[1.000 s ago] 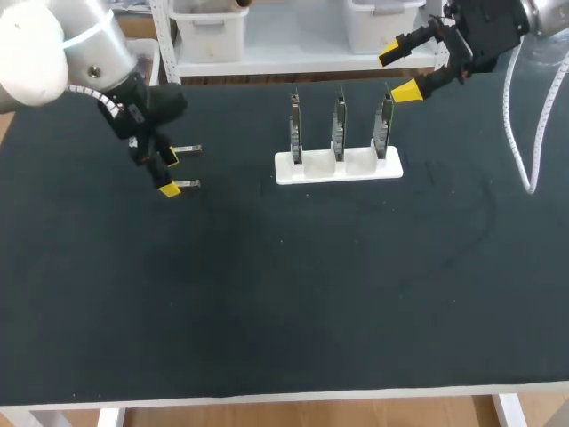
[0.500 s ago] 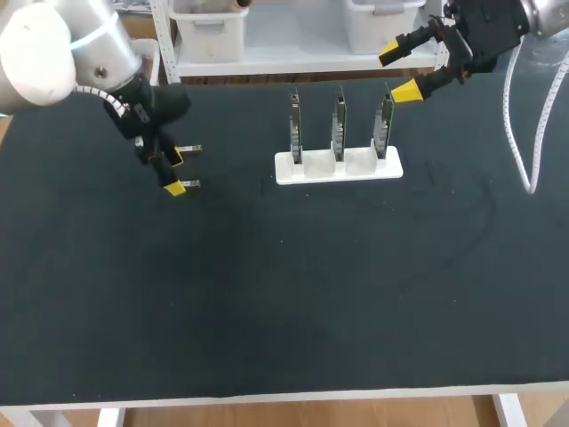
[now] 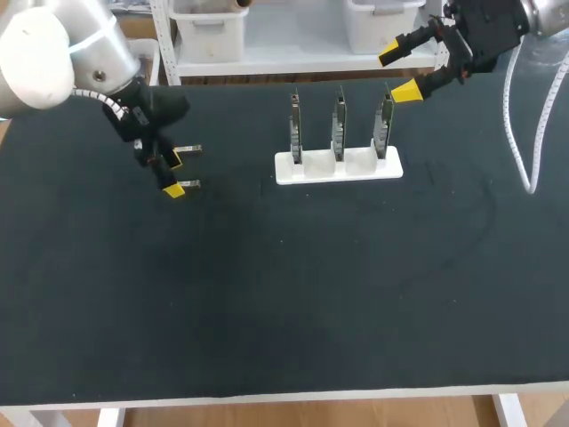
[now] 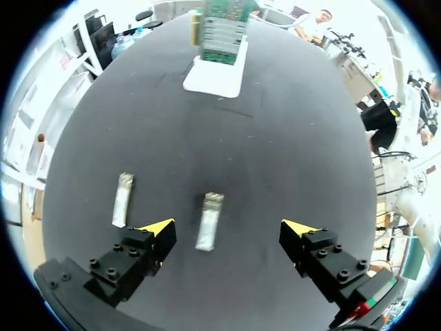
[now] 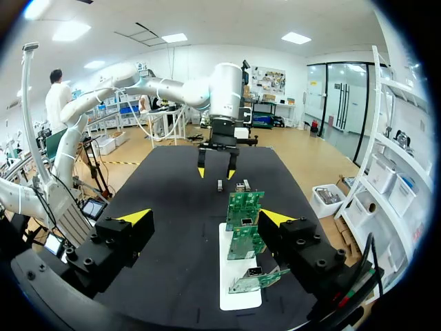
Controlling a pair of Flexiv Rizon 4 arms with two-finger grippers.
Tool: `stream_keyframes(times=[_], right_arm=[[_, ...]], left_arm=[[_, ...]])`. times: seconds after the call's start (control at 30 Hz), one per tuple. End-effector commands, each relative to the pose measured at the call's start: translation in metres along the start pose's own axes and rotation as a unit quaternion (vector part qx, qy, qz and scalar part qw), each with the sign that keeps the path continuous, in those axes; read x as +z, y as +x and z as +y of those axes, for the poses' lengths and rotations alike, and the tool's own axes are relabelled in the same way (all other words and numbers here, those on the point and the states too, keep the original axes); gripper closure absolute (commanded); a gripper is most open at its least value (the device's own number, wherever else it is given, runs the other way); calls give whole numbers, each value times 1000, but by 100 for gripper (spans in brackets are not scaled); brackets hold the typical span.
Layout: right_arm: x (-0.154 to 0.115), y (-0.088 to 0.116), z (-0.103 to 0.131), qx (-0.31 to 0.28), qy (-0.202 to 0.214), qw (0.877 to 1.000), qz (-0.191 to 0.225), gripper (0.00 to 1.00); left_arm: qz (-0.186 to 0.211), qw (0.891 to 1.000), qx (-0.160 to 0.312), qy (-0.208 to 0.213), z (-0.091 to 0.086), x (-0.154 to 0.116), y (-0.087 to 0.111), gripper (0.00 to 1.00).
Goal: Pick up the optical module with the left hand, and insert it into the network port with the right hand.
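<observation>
1. Left gripper (image 4: 228, 229): fingers spread wide, nothing held. It hangs over the black table (image 3: 267, 294) on your left side.
2. Target: the small silvery rectangular metal optical module (image 4: 209, 221). It lies flat on the table between the two yellow tips, but off-centre, closer to one finger than the other.
3. Key relation: its long axis runs straight ahead from the gripper, across the closing line, so the jaws would close on its narrow sides. I'd judge no wrist turn is needed, only a small sideways shift to centre, then down.
4. Watch the second silvery module (image 4: 122, 200). It lies roughly parallel, just outside the nearer finger. That finger has to land in the gap between the two.
5. Tip height over the table is hard to read from either view. Probably close, but not down yet.
6. Right gripper (image 3: 404, 77): fingers apart, empty, up behind the white stand (image 3: 338, 167) with three upright green circuit boards (image 3: 339, 120). It's well apart from the module, so your left arm is clearly the nearer.
</observation>
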State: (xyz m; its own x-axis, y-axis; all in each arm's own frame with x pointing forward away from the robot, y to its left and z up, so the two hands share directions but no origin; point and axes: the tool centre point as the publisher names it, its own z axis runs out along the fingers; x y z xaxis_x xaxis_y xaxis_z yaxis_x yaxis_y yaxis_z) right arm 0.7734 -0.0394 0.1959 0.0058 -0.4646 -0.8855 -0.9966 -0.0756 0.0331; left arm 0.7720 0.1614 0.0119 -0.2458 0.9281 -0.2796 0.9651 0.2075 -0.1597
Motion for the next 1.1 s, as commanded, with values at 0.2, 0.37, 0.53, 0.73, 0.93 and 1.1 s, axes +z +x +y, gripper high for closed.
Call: stream_keyframes(times=[0.2, 0.37, 0.53, 0.73, 0.93, 1.1], right_arm=[[0, 0, 1, 0, 1, 1000, 1, 0], [0, 0, 1, 0, 1, 1000, 1, 0], [0, 0, 1, 0, 1, 1000, 1, 0], [0, 0, 1, 0, 1, 1000, 1, 0], [0, 0, 1, 0, 1, 1000, 1, 0], [0, 0, 1, 0, 1, 1000, 1, 0]], left_arm=[[34, 998, 36, -30, 6, -13, -12, 0], [55, 997, 35, -34, 8, -1, -3, 0], [46, 998, 23, -27, 12, 17, 15, 0], [50, 998, 24, -34, 13, 15, 18, 0], [60, 997, 28, -38, 16, 13, 18, 0], [68, 996, 33, -40, 18, 14, 16, 0]])
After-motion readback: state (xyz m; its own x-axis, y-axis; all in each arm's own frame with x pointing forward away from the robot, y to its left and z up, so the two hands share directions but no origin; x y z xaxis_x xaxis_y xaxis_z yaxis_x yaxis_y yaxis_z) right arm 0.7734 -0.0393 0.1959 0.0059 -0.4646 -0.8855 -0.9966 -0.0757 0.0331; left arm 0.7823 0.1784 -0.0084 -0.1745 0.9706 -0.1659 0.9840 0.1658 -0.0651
